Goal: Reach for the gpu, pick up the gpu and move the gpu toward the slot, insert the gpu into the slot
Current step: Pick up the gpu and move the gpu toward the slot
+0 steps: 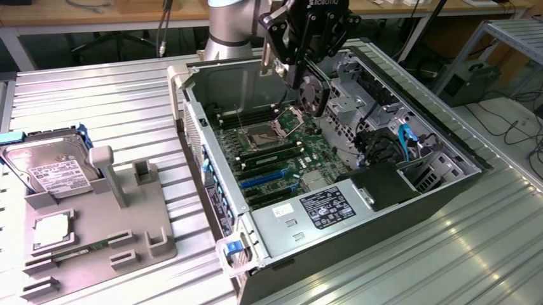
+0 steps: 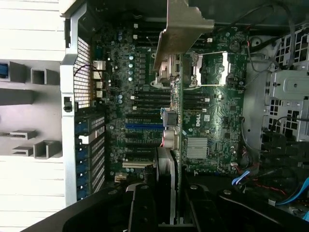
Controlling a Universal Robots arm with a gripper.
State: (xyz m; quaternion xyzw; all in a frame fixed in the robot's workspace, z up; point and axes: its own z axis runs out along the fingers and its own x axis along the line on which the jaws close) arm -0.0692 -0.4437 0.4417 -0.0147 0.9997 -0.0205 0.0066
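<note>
Gpu (image 1: 311,96) edge-down in the downward-pointing pincer (image 1: 297,74), above the green motherboard (image 1: 284,162).

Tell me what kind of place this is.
Most likely a robotics lab set up for computer assembly: an open PC case on a ribbed metal table, a grey fixture tray with a hard drive beside it, and the gripper holding the gpu over the motherboard.
</note>
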